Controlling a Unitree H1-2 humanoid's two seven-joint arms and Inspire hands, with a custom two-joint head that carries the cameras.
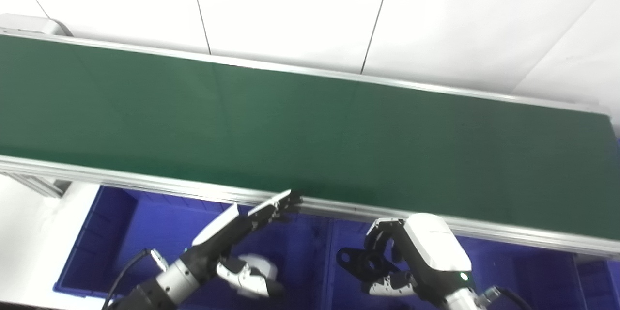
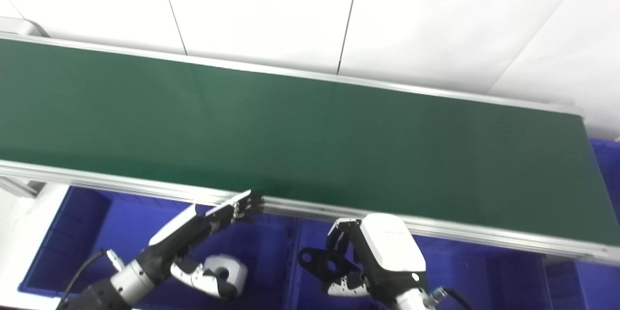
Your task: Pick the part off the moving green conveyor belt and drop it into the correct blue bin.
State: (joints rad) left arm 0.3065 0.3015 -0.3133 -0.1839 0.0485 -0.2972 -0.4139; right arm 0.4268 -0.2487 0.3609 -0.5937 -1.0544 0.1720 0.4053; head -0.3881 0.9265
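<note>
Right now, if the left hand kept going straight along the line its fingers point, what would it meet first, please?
Probably the conveyor's near aluminium rail: the left hand points up and right, its fingertips already at that rail's edge. Beyond lies bare green belt. Depth is uncertain; it may pass just above.

The green belt (image 2: 300, 140) ran bare across the view. Below its near rail, over the blue bins (image 2: 87, 232), the left hand (image 2: 208, 232) stretched its fingers (image 2: 242, 206) toward the rail, while the right hand (image 2: 358, 261) gripped a black part (image 2: 322, 261).
</note>
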